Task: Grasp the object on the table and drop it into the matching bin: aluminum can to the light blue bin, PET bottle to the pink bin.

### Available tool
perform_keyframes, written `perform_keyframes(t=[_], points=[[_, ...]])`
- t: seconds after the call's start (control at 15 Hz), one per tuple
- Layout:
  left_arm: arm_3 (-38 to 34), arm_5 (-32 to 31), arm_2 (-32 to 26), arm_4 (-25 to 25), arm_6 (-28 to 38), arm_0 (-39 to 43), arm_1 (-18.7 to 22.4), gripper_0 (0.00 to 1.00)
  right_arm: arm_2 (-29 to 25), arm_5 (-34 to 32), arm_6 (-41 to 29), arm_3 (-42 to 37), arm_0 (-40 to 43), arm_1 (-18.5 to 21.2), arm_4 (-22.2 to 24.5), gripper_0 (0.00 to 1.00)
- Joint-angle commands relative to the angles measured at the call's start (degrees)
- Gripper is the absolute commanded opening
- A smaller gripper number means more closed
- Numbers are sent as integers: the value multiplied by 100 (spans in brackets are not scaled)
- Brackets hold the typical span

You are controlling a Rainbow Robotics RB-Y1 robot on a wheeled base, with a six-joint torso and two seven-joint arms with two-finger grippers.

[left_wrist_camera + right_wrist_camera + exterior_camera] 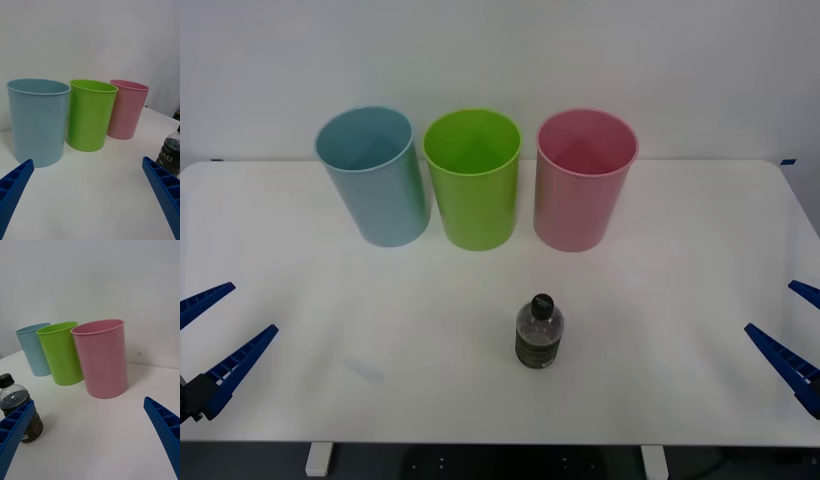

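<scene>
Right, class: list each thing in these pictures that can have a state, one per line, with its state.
PET bottle: upright, capped, on the table
Light blue bin: upright, looks empty
Green bin: upright, looks empty
Pink bin: upright, looks empty
Left gripper: open, holding nothing
Right gripper: open, holding nothing

Our left gripper (215, 345) hangs spread at the near left edge of the table (680, 290), our right gripper (795, 335) spread at the near right edge. Between them we see bare tabletop, with only the PET bottle (539, 331) standing upright on it, well apart from both. Ahead of the left gripper rises the light blue bin (375, 178); ahead and inward of the right gripper, the pink bin (584, 180). The green bin (473, 179) sits between those two, nearly touching each, so we find no gap there. The bottle stands well short of the bins.
</scene>
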State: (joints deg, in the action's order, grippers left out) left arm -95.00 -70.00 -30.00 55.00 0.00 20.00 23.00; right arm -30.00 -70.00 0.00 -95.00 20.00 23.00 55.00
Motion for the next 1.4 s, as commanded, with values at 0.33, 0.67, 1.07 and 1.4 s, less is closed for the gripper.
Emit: perform_keyframes(t=[0.33, 0.67, 1.07, 1.4], points=[[0, 0, 0, 0, 0, 0, 0, 100, 47, -31, -17, -19, 65, -129, -95, 100], [0, 0, 0, 0, 0, 0, 0, 100, 407, -75, 97, 34, 136, 99, -86, 100], [0, 0, 0, 0, 0, 0, 0, 100, 1102, -313, 1284, 579, -233, 433, -77, 100], [0, 0, 0, 0, 0, 0, 0, 100, 1523, -295, 1424, 737, -567, 433, 213, 100]])
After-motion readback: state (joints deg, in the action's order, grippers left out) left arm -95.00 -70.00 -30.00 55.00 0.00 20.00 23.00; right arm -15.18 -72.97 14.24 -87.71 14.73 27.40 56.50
